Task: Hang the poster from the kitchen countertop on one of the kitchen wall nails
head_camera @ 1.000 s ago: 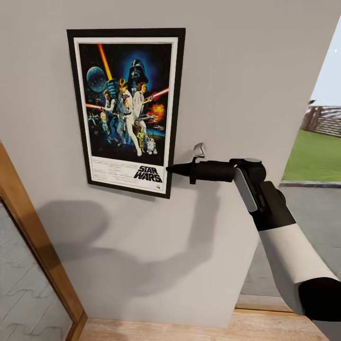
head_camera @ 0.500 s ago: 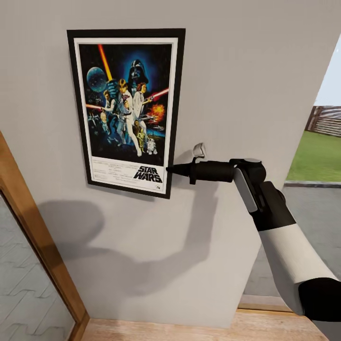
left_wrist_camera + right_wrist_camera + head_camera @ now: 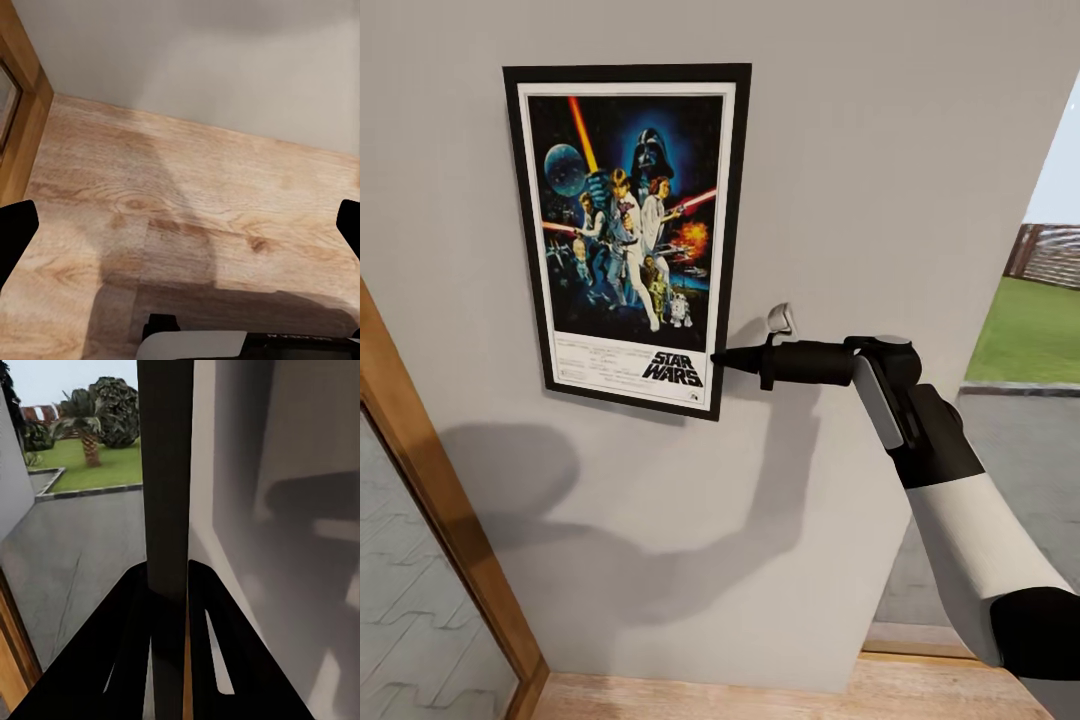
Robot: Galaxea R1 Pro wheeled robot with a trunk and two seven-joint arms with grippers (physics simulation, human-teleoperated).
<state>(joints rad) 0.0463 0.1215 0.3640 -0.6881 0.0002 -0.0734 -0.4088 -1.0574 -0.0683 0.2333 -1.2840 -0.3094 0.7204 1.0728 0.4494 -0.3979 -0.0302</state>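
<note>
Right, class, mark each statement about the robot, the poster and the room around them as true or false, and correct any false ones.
1. The poster is upright against the grey wall. True.
2. The right gripper grips the poster's top edge. False: it clamps the right edge near the bottom corner.
3. The left gripper is open above a wooden floor. True.
4. The poster lies flat on a counter. False: it is against the wall.
</note>
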